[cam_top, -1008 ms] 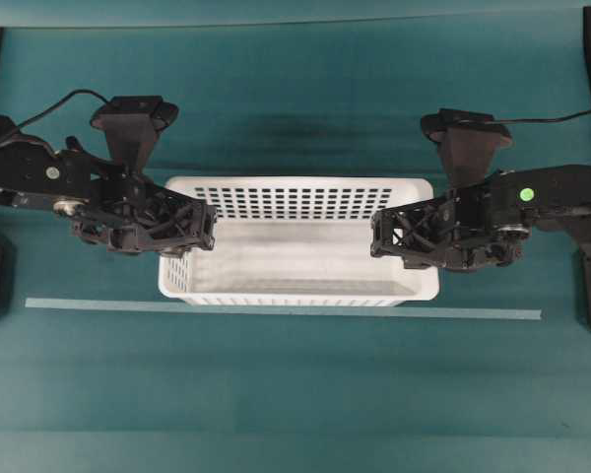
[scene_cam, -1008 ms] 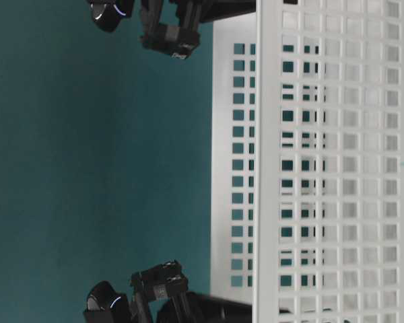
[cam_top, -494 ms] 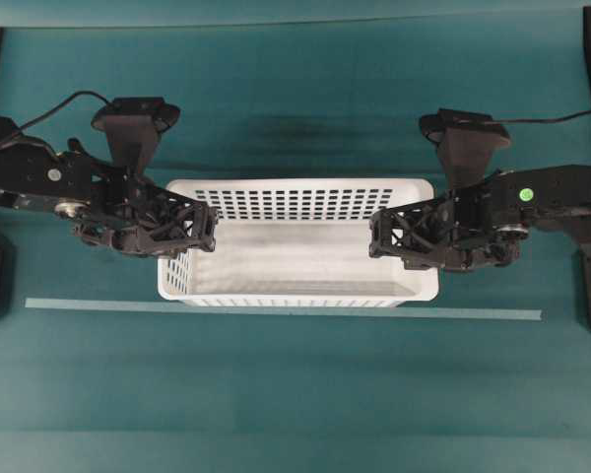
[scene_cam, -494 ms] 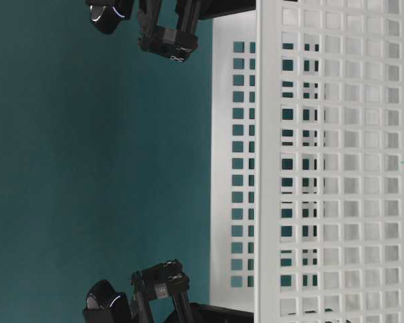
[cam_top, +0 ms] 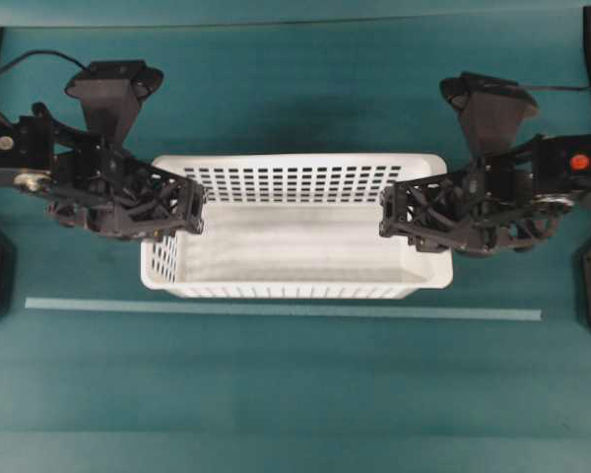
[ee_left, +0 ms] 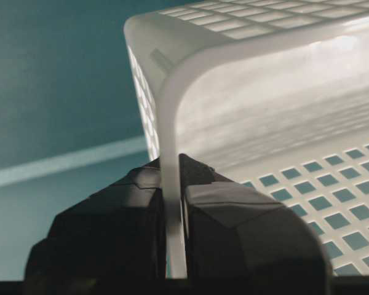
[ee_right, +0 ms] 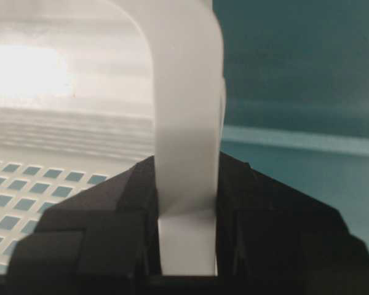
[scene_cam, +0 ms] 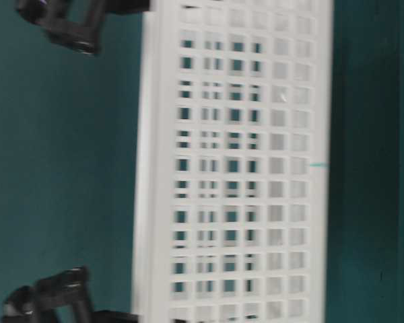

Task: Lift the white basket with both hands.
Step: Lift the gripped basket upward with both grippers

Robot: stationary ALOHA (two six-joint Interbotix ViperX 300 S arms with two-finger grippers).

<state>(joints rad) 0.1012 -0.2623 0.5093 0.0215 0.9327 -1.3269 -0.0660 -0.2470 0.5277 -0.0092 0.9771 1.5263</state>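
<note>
The white basket point(cam_top: 295, 232) is sitting between your two arms over the teal table point(cam_top: 295, 394), just behind the pale tape line point(cam_top: 276, 311) in the overhead view. In the table-level view a band of teal is showing beside its base, so you are probably already carrying it clear of the surface (the view is turned on its side and blurred, so judge that loosely).

Your left gripper point(ee_left: 172, 239) is clamping the basket's short left wall, one finger inside and one outside, with the thin rim pinched between them. Your right gripper point(ee_right: 187, 233) is doing the same on the opposite short wall, where the broader lip is filling the gap between its fingers. Both are grasping the basket, neither is slack.

You are in the lifting step itself. What the next move is asking of you is matched motion: both arms rising at the same rate and keeping their spacing, so that the floor is staying level and neither wall is being pulled out of a pinch or bowed inward.
</note>
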